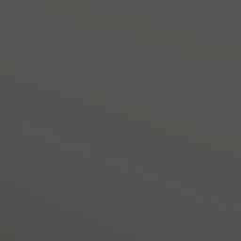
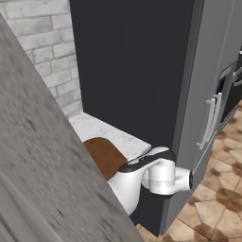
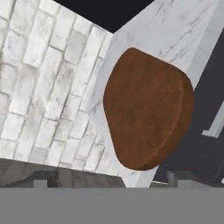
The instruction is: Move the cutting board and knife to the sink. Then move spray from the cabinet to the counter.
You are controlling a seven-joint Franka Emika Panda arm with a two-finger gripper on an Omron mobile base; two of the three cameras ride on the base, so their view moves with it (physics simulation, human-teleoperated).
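We see the flat dark-brown oval wooden cutting board (image 3: 146,109) lying on the white grey-veined marble surface (image 3: 175,30), one rounded end just over its front edge beside the pale brick wall (image 3: 48,87). We judge it stiff, fairly light, matte and not fragile; best pinched across its thin overhanging rim. The jaws stand wide, holding nothing.
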